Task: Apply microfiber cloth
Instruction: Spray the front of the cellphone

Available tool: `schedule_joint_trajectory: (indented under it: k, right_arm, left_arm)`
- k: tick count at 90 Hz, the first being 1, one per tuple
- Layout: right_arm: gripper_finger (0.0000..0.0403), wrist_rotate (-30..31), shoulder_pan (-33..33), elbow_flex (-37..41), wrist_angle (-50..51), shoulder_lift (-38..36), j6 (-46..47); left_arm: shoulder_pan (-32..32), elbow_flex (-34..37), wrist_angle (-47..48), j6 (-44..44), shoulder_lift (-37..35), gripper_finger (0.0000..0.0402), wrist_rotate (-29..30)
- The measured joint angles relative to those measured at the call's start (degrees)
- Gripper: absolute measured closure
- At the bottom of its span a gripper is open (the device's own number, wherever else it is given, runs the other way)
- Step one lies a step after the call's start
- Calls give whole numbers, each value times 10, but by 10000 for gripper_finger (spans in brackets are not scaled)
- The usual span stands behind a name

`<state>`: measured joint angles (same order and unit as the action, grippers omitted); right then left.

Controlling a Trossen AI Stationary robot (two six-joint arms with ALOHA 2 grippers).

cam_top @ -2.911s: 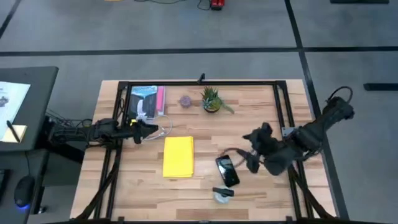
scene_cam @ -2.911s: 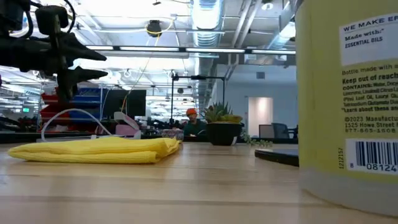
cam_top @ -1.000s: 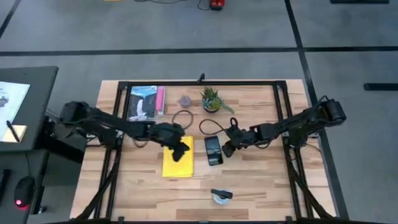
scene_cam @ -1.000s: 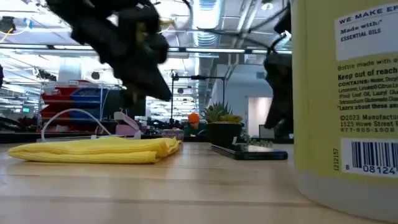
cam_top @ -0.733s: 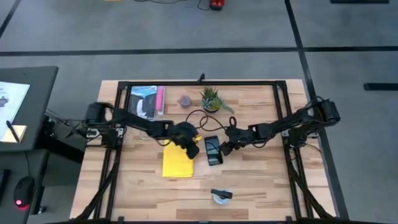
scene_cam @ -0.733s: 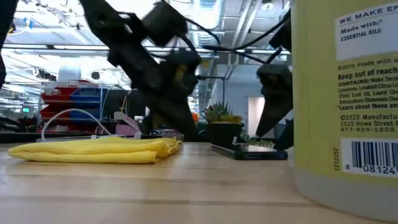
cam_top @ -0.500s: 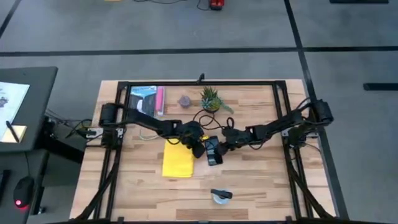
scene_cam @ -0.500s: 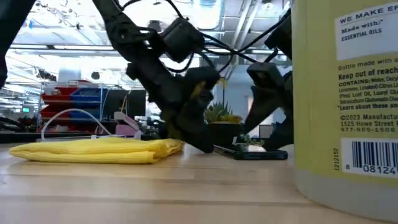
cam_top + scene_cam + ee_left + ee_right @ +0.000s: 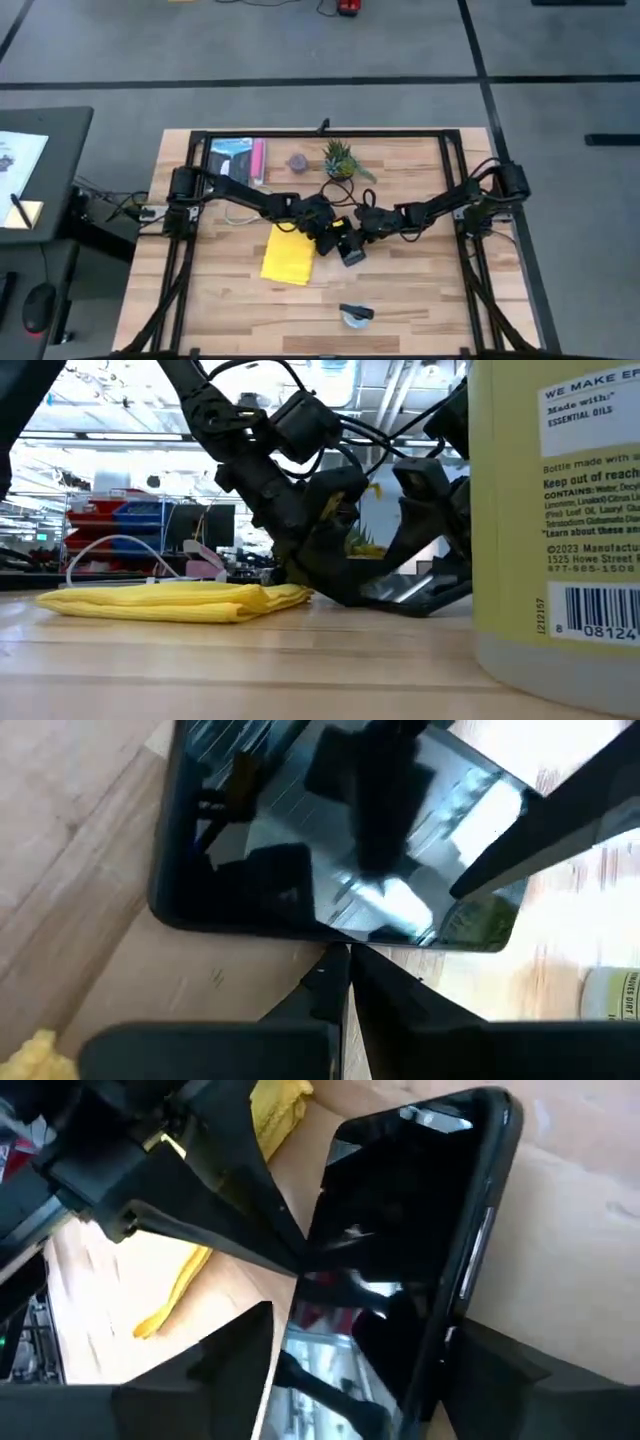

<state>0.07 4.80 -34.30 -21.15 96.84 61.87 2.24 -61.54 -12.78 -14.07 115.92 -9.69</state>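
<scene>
The yellow microfiber cloth (image 9: 288, 254) lies flat on the table left of centre and also shows in the low view (image 9: 170, 601). A black smartphone (image 9: 350, 247) sits just right of it, tipped up with one end on the wood (image 9: 352, 600). My left gripper (image 9: 327, 233) is shut, with its tips (image 9: 343, 960) at the phone's edge on the cloth side. My right gripper (image 9: 362, 228) reaches in from the right. Its two fingers (image 9: 240, 1365) stand on either side of the phone (image 9: 410, 1250). My left gripper touches the phone's edge (image 9: 335, 942) on the cloth side with its shut fingertips. It comes slanting down from the table's left. My right gripper has the phone between its two fingers, which lie across the phone's long sides (image 9: 452, 1335). It comes slanting down from the table's right. The phone is tilted, its lower end on the table and its other end (image 9: 455, 586) raised.
A large yellow bottle (image 9: 560, 520) stands very close to the low camera, near the front edge. A potted plant (image 9: 339, 160), a purple thing (image 9: 297, 161), a packet (image 9: 233, 163) and a cable (image 9: 240, 212) lie toward the far edge.
My left gripper has swept from above the cloth toward the table's right and come down at the phone. My right gripper has edged left and lower around the phone. The phone lay flat; it has now turned about and tipped up at one end. The cloth's right end has shifted slightly.
</scene>
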Motion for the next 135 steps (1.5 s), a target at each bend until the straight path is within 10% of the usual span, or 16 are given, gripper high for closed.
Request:
schedule_joint_trajectory:
  k: [23, 81, 108, 135]
  right_arm:
    - [383, 11, 7, -4, 14, -6, 1]
    - [391, 306, 103, 0, 96, -166, -103]
    - [391, 315, 118, 0, 54, -167, -125]
    - [391, 315, 117, -1, -5, -175, -178]
  left_arm:
    - [-2, 3, 13, 9, -32, 401, -2]
    - [-12, 102, 396, 24, -392, 401, 55]
    - [-18, 286, 105, -97, -321, 401, 43]
    - [-19, 171, -64, -110, -137, 401, -1]
